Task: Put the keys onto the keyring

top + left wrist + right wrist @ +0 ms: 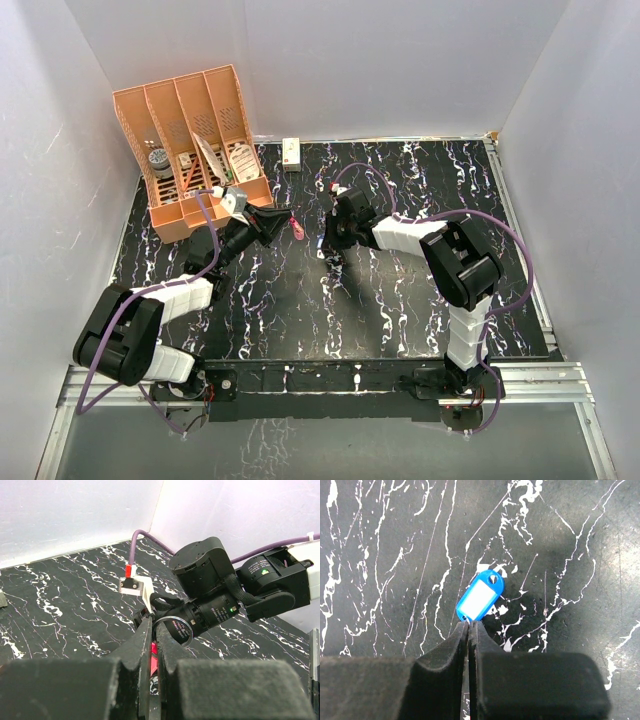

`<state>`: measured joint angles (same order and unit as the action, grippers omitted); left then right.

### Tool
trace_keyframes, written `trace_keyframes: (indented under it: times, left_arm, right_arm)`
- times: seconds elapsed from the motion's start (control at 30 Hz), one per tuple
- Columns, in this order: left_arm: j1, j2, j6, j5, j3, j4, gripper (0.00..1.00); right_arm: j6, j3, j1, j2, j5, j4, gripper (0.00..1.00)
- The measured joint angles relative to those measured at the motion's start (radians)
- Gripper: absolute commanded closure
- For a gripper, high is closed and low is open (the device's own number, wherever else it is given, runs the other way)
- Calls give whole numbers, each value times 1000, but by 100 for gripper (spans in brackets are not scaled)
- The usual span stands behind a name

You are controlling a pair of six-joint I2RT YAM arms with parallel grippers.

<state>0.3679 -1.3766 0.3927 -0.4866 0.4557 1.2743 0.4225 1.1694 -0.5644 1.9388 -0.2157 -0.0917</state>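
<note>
Blue key tag (pixel 481 596), centre of R wrist view, over black marbled tabletop (pixel 380 580): R jaws nearly closed, nipping its lower tip. L jaws closed to a slit on red-pink keyring (pixel 154 656). Top view: keyring (pixel 297 230) just L of centre, tag partly visible.

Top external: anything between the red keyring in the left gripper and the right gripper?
Yes. Top external shows the blue key tag between keyring and right gripper. The tag also shows in right wrist.

Overhead from behind, two close wrist views
</note>
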Motion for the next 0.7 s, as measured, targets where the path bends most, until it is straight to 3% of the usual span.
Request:
trace_keyframes:
  times: [0.3,0.7]
  left_arm:
    - [0,0,0,0,0,0,100]
    - [-1,0,5,-6,1,-5,100]
  right_arm:
    - [-12,-49,0,-44,14,71,100]
    - [-93,-157,-3,-343,45,132,100]
